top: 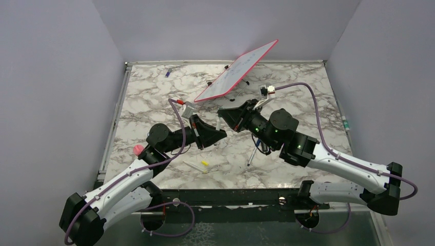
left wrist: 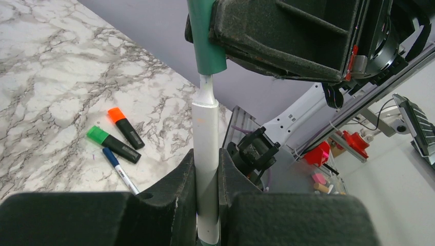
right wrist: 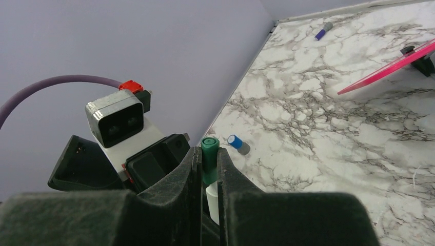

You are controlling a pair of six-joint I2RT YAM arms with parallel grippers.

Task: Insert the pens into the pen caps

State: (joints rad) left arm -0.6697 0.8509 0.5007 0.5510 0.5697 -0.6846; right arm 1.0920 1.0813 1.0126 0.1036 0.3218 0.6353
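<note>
Over the marble counter [top: 154, 102], the left end effector [left wrist: 208, 171] clamps the white pen [left wrist: 206, 128] and the right end effector [right wrist: 209, 161] clamps the green cap [left wrist: 206, 46]; any tilt could jam the tip or slip either grip.

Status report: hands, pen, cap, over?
Left hand shut on white pen. Right hand shut on green cap. Pen tip at cap mouth, neck showing, not seated. Nothing between them.

Soft, even overhead light, bright throughout; shadows on the marble counter [top: 154, 97] are faint. In the wrist views, the left tool [left wrist: 208, 164] and right tool [right wrist: 208, 159] loom slightly soft up close.
</note>
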